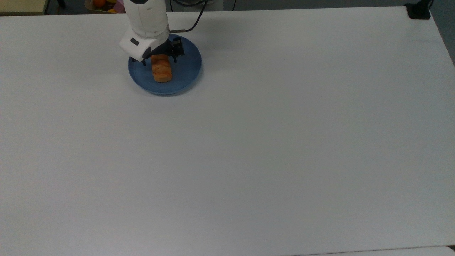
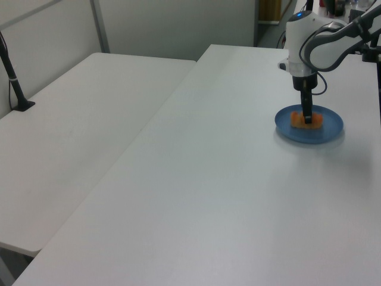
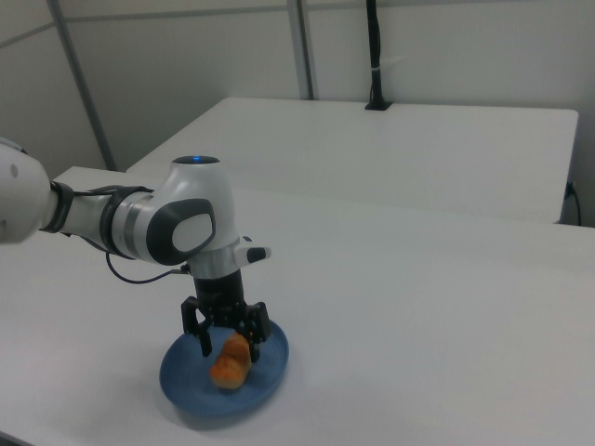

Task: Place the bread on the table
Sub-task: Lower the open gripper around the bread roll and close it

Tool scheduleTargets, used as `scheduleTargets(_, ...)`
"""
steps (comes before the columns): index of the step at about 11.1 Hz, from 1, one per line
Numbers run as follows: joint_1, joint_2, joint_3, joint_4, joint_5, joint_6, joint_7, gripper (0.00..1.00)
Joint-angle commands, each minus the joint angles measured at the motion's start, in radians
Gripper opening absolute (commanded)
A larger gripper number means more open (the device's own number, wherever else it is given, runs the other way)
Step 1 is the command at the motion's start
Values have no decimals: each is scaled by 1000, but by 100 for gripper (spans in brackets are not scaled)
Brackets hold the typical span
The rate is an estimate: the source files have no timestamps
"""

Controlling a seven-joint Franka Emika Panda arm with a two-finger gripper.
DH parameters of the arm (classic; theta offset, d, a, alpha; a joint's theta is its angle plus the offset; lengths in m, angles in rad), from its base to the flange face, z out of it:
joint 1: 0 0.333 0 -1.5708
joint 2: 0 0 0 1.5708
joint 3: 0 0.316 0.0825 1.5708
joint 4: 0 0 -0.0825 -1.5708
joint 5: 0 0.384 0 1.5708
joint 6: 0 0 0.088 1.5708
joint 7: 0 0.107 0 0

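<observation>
Right view shows the end effector (image 3: pixel 229 347) spread wide, apparently straddling the bread (image 3: pixel 231 361) without contact

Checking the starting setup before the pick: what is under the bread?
The bread lies on a round blue plate, which sits on the white table. The open end effector straddles and covers the loaf's far end.

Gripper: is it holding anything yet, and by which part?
Nothing held yet. The gripper, jaws open, straddles one end of the bread, which lies on the blue plate.
</observation>
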Motion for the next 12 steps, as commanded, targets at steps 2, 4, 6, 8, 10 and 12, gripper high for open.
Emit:
scheduleTargets(2,2,5,-7,-53,-11,93,-15,84)
scheduleTargets(4,1,5,-7,-53,-11,86,-15,65)
scheduleTargets(6,2,0,-7,-51,-9,81,-14,44)
scheduleTargets(8,1,-7,-7,-47,-9,60,-17,37)
scheduleTargets(10,1,-21,-7,-42,-8,37,-20,37)
scheduleTargets(12,1,-35,-7,-40,-5,32,-21,37)
